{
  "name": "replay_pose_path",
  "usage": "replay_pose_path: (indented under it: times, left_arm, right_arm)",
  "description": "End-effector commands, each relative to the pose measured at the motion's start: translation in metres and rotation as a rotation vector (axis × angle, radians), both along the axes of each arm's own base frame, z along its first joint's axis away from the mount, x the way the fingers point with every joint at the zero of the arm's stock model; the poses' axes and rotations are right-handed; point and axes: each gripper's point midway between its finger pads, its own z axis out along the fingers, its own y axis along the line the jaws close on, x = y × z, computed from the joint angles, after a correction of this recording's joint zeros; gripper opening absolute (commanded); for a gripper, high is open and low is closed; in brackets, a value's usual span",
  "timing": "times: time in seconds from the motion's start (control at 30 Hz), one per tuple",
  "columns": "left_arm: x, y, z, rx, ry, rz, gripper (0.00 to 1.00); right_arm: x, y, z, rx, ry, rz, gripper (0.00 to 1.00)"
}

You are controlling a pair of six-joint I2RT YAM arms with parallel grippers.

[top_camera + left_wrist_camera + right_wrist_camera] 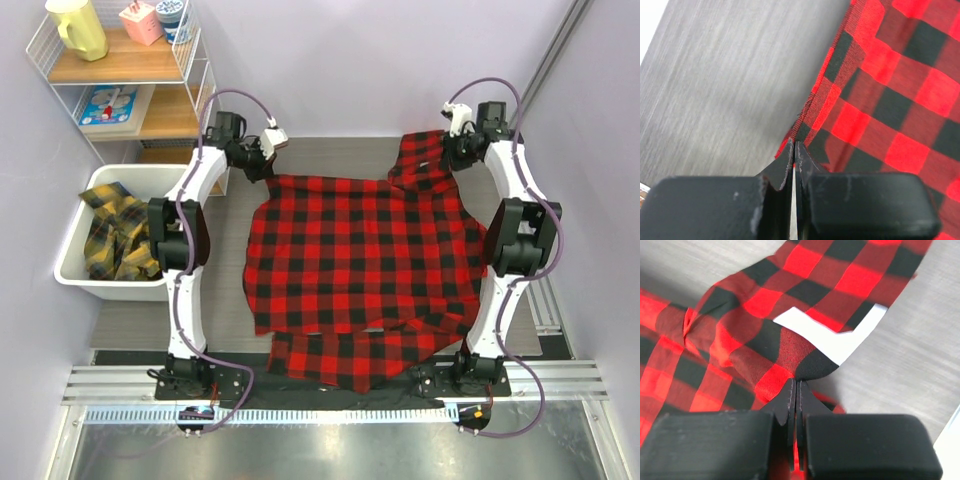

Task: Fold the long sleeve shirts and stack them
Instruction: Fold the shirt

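We count one red-and-black shirt [360, 255] on one table [150, 320], a left arm [185, 240] and a right arm [520, 235], one white bin [75, 268] of yellow checked shirts [115, 235] too heaped to number, one wire shelf [120, 70].

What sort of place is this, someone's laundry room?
More likely a robot test cell: two arms bolted to a table, gripping a red-and-black shirt, a white bin of yellow-and-black shirts, a wire shelf.
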Motion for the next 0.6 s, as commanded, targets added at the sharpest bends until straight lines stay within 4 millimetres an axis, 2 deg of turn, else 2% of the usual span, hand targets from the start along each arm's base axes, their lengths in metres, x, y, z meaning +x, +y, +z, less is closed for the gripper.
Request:
replay_pose_path:
  times: [0.0, 0.03, 0.1, 0.13, 0.17, 0.2, 0.27, 0.3, 0.57]
  left_arm:
    - [-0.031, 0.007, 0.027, 0.011, -0.013, -0.1, 0.0]
    - [-0.036, 0.008, 0.026, 0.024, -0.021, -0.131, 0.0]
    - [-0.05, 0.009, 0.021, 0.034, 0.016, -0.154, 0.0]
    - [-0.054, 0.01, 0.024, 0.042, 0.004, -0.169, 0.0]
    - [-0.058, 0.012, 0.022, 0.049, 0.008, -0.173, 0.0]
    - [-0.066, 0.013, 0.016, 0.053, 0.034, -0.18, 0.0]
    - [-0.073, 0.014, 0.017, 0.066, 0.028, -0.202, 0.0]
    - [-0.08, 0.015, 0.013, 0.069, 0.047, -0.206, 0.0]
    - [-0.104, 0.016, 0.022, 0.069, 0.087, -0.217, 0.01]
  right_arm:
    - [-0.032, 0.005, 0.031, 0.0, -0.025, 0.037, 0.01]
    - [-0.039, 0.006, 0.04, -0.005, -0.038, 0.043, 0.01]
    - [-0.05, 0.007, 0.033, -0.012, -0.016, 0.047, 0.01]
    - [-0.056, 0.006, 0.032, -0.019, -0.01, 0.053, 0.01]
    - [-0.061, 0.006, 0.038, -0.029, -0.023, 0.054, 0.01]
    - [-0.069, 0.006, 0.03, -0.037, 0.001, 0.055, 0.01]
    - [-0.078, 0.005, 0.033, -0.052, -0.002, 0.064, 0.01]
    - [-0.084, 0.004, 0.027, -0.057, 0.015, 0.065, 0.01]
    - [-0.108, 0.0, 0.02, -0.066, 0.048, 0.064, 0.01]
